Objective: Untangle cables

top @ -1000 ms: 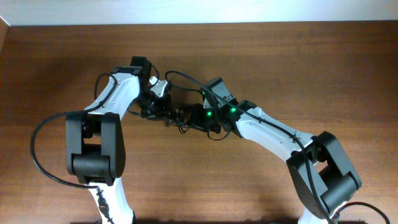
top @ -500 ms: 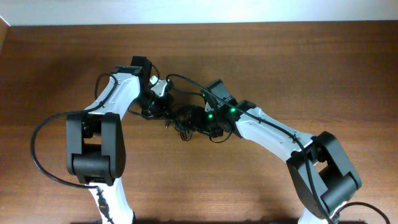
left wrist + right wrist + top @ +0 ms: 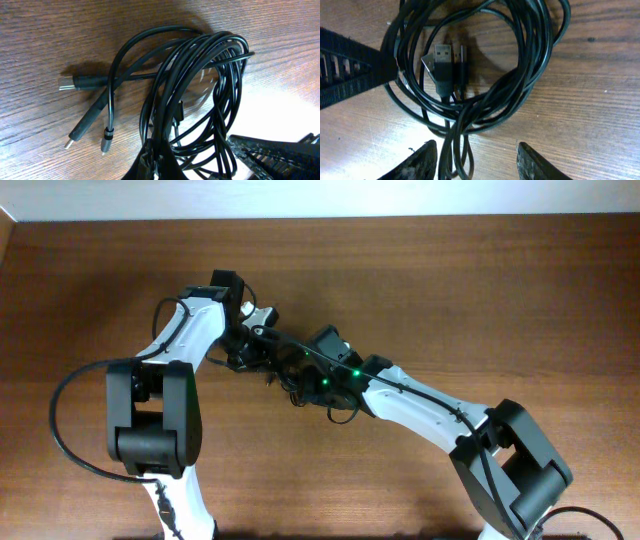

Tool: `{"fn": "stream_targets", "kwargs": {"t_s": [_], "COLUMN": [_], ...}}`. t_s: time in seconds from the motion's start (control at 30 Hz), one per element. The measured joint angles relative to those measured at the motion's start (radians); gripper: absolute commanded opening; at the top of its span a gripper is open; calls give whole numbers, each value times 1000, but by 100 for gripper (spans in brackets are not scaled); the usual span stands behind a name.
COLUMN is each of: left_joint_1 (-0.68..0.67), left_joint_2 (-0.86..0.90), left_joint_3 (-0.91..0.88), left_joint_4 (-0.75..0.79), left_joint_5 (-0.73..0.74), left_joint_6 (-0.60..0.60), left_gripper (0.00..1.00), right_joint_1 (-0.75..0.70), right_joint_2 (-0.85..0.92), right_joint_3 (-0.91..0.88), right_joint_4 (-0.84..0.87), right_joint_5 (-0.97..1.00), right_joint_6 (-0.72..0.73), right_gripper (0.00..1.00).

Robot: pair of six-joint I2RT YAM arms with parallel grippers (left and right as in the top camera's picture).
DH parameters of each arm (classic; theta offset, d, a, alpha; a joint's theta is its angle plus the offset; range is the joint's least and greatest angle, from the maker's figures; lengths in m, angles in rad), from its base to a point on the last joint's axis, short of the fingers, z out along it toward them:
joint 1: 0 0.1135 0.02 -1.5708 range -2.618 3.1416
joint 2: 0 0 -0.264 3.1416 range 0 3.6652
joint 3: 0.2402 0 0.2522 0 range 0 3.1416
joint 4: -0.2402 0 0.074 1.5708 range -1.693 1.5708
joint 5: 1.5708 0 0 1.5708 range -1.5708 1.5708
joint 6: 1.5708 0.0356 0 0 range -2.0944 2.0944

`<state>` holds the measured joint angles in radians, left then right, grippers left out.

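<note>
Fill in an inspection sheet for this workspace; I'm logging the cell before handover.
Surface: brown wood-grain table.
Job's things: black cords bunched in tangled loops mid-table; plugs lie loose.
Clutter: nothing seen.
Grippers: left gripper shut on a bunch of the cords; right gripper open, strands running between its fingers.
Cables: thick black arm cable loops beside the left arm's base.
Surroundings: pale wall strip along the table's far edge.

A dark brown, wood-grained tabletop (image 3: pixel 520 290) fills the scene. A pale wall (image 3: pixel 320 198) runs along its far edge, and glare whitens one patch.
</note>
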<state>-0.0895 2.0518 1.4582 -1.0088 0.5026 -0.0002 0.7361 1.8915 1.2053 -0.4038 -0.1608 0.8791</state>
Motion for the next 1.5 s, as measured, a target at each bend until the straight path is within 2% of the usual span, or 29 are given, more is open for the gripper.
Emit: {"fn": "stream_targets", "kwargs": {"t_s": [0.27,0.37,0.4,0.43,0.57,0.6,0.8,0.9,1.03,1.13,1.5], "left_joint_1": [0,-5,-7,-8,-10,-10,-10,-10,-10,-10,-10], "left_joint_2": [0,0,0,0,0,0,0,0,0,0,0], "left_joint_3": [0,0,0,0,0,0,0,0,0,0,0], "left_joint_4": [0,0,0,0,0,0,0,0,0,0,0], "left_joint_5": [0,0,0,0,0,0,-1,-1,0,0,-2], "left_joint_6": [0,0,0,0,0,0,0,0,0,0,0], "left_gripper": [0,0,0,0,1,1,1,1,0,1,3], "right_joint_1": [50,50,51,52,64,64,54,-6,-132,-189,-193], "right_joint_2": [0,18,24,33,41,41,40,26,17,17,17], "right_joint_3": [0,0,0,-1,-1,-1,-1,-1,-1,-1,-1], "right_joint_4": [16,16,16,16,17,17,6,-1,-19,-23,-22], "right_joint_5": [34,45,45,47,48,48,-10,-206,-597,-745,-802], "right_joint_6": [0,0,1,-1,1,1,-25,-91,-169,-212,-228], "right_gripper": [51,45,40,28,12,4,4,4,4,4,4]}}
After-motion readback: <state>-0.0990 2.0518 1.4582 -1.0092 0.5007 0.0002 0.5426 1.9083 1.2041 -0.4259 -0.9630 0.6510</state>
